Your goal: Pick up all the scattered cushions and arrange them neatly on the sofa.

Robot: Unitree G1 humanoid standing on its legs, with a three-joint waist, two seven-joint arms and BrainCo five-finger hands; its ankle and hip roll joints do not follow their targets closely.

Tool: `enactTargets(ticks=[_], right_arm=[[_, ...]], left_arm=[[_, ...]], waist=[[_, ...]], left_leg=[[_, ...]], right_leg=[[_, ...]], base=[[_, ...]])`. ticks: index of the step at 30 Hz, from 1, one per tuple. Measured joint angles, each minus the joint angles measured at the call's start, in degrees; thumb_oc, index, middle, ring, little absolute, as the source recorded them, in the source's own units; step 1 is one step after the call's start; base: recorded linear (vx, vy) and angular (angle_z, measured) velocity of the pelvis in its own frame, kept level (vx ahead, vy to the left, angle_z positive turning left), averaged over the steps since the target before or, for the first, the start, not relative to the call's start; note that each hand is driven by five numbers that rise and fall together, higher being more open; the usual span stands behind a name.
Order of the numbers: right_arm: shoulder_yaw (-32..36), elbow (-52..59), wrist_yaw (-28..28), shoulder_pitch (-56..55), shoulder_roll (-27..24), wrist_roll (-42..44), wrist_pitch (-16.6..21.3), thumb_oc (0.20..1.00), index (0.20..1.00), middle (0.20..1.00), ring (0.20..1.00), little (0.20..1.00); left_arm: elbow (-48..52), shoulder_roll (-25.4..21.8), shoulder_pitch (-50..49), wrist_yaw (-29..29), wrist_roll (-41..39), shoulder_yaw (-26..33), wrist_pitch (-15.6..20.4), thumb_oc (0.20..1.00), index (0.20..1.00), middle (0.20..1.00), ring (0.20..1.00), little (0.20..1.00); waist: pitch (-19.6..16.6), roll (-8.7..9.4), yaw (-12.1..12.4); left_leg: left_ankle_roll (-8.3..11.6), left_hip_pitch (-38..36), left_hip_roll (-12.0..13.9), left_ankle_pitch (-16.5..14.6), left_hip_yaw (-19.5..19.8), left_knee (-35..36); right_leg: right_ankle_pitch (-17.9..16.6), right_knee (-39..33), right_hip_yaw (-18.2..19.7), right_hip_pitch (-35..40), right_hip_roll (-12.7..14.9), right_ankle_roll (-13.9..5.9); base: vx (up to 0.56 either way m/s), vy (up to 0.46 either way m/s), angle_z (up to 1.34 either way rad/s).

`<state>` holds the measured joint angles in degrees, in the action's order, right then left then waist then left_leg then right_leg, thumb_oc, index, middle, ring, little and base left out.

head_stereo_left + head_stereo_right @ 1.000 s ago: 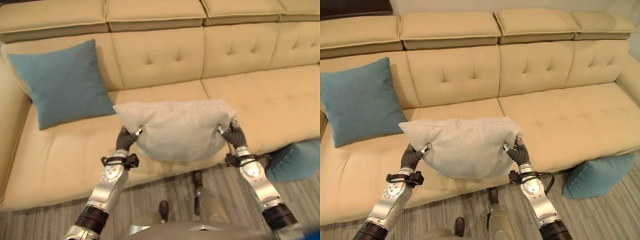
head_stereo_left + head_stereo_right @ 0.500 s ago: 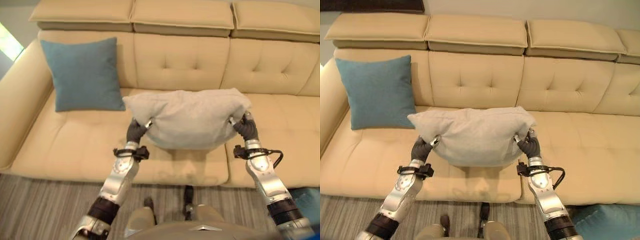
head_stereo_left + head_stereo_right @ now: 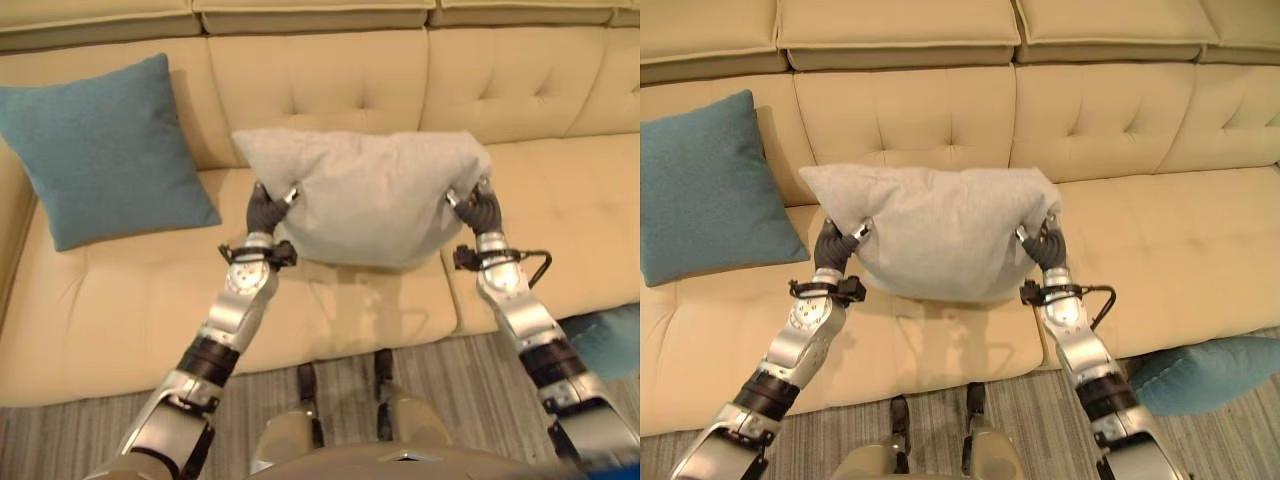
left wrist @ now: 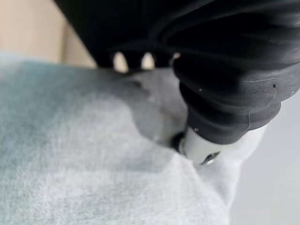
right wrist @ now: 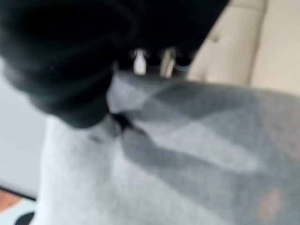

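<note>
Left eye view: grey cushion (image 3: pixel 365 205), pinched by the left robot hand (image 3: pixel 264 208) and right robot hand (image 3: pixel 480 208), now hangs nearer the sofa (image 3: pixel 120 300) backrest at frame centre, approaching placement.

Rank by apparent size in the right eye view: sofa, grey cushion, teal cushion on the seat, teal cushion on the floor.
1. Sofa
2-3. Grey cushion and teal cushion on the seat: alike, and the grey one is nearer the camera, so unranked
4. Teal cushion on the floor, cut off by the frame
</note>
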<state>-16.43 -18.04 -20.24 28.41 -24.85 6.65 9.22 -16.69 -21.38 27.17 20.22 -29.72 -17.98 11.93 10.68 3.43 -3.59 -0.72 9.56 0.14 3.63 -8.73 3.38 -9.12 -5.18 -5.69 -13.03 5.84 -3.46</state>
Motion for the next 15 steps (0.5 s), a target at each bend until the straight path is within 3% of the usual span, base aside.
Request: enactTargets(ticks=[9,15], right_arm=[[-4.0,-7.3,-3.6,21.2,-5.4,1.4,-1.0,0.2,0.2,0.2,0.2,0.2],[-4.3,-9.1,-5.1,25.3,-7.3,2.5,-1.0,0.2,0.2,0.2,0.2,0.2]], left_arm=[[-8.3,-0.7,19.5,5.5,-0.7,-0.1,2.3,0.2,0.2,0.2,0.2,0.2],[-8.3,0.6,22.3,7.4,-0.9,-0.6,2.6,0.2,0.2,0.2,0.2,0.2]], waist=[[3.2,-1.85,0.8],[5.1,-2.52,1.4]], left_leg=[[0.88,7.6,1.3,0.8,1.3,-1.4],[2.06,9.4,2.6,2.5,3.2,0.8]], right_leg=[[-0.8,0.0,-1.1,-6.4,-1.1,0.62],[-0.9,0.0,-3.1,-8.5,-2.3,0.8]], base=[[-0.03,-0.025,0.03],[0.03,-0.022,0.13]])
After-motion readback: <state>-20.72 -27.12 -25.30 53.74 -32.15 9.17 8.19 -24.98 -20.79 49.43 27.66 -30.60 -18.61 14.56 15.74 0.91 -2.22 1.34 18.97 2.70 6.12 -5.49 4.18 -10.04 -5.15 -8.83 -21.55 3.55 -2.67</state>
